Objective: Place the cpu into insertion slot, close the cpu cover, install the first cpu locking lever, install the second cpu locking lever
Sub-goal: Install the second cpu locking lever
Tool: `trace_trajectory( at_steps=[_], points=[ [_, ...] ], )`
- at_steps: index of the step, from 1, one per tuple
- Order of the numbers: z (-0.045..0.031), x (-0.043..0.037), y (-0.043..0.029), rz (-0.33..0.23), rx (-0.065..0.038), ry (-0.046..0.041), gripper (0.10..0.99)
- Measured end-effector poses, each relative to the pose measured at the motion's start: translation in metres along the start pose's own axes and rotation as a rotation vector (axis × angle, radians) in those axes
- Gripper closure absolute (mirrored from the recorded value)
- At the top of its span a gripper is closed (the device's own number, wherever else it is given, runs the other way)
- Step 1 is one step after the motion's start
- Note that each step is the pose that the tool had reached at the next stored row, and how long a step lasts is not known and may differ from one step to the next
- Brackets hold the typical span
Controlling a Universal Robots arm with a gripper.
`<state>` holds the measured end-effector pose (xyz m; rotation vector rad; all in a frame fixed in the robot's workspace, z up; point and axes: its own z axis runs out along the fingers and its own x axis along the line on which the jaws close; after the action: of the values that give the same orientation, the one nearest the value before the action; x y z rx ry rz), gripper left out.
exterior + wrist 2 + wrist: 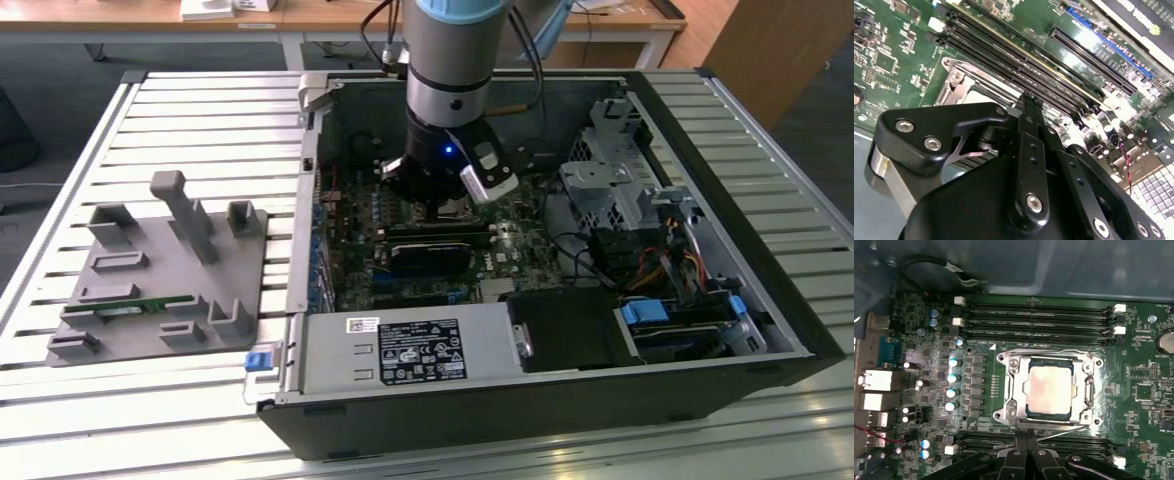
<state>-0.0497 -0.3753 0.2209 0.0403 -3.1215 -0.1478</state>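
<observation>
First wrist view: gripper [1025, 440], seemingly closed, beside cpu cover [1010, 385].

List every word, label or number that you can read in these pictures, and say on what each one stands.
Large white label on the silver metal box: too small to read.
Small white label beside it: too small.
White print on the motherboard, first wrist view: blurred.
Nothing is readable.
</observation>
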Motion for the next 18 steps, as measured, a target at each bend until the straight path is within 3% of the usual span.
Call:
trace_trajectory(
  at_steps=[4,7,12,18],
  points=[
    [-0.0003,0.0051,-0.0045,0.0,-0.026,-0.0007,0.98],
    [0.0011,0.0063,-0.0062,0.0,-0.035,-0.0008,0.98],
    [0.008,0.0075,-0.0072,-0.001,-0.036,-0.0009,0.98],
    [0.0073,0.0088,-0.0155,-0.001,-0.068,-0.0016,0.98]
  ],
)
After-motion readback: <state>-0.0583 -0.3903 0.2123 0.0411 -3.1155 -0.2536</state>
